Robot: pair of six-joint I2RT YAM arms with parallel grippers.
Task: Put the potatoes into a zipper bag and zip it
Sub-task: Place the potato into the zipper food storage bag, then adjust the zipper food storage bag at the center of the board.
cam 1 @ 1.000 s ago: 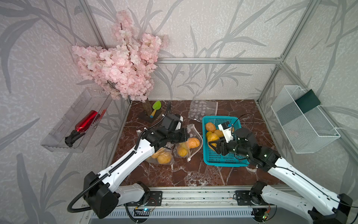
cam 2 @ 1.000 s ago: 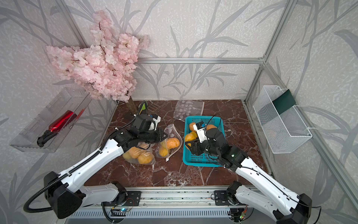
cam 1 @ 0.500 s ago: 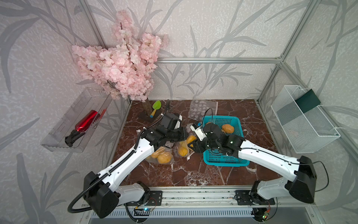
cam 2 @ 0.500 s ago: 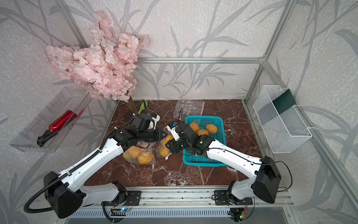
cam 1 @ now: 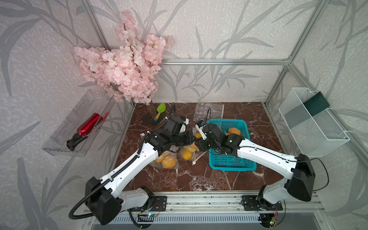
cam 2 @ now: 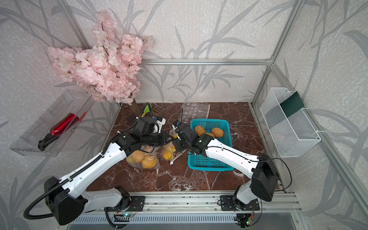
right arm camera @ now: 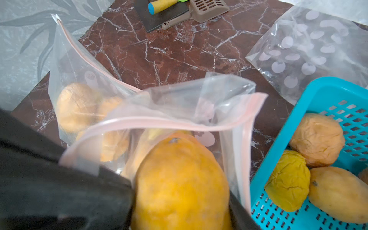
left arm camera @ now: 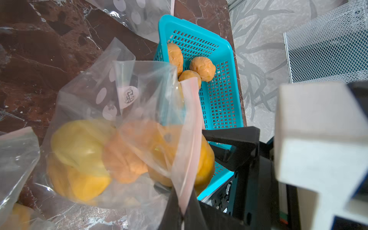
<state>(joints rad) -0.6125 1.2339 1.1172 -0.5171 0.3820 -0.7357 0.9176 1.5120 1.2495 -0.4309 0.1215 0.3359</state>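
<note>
Wrinkled orange-tan potatoes (right arm camera: 316, 139) in teal basket (right arm camera: 326, 87)

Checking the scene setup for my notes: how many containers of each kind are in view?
Zipper bags: 3 (open one, filled one, empty one)
Teal basket: 1
White wire basket: 1
Clear wall tray: 1
Total: 6
</note>
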